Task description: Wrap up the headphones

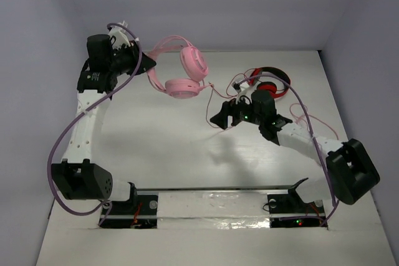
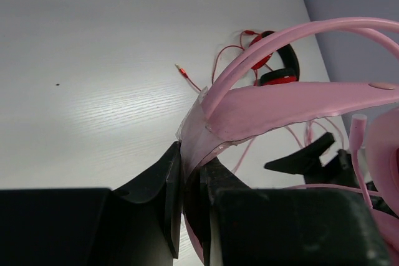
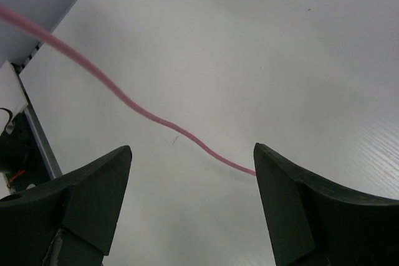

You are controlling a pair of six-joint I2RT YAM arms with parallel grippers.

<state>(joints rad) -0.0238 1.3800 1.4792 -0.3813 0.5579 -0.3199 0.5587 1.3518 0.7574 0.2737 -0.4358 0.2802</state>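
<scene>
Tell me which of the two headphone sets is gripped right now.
The pink over-ear headphones with round earcups: the left gripper is shut on their pink headband. The red-and-black headphones lie loose on the white table.

Headphones (image 1: 184,73) were at the far side of the table (image 1: 162,154), left of centre, headband clamped in the left gripper (image 1: 148,63) on their left. Second headset (image 1: 272,83) lay to their right. Right gripper (image 1: 219,118) stood nearer, between the two; cable (image 3: 156,119) crossed the gap between its spread fingers.

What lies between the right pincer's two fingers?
Only the thin pink cable, crossing the open gap above the bare table; the right wrist view shows it.
</scene>
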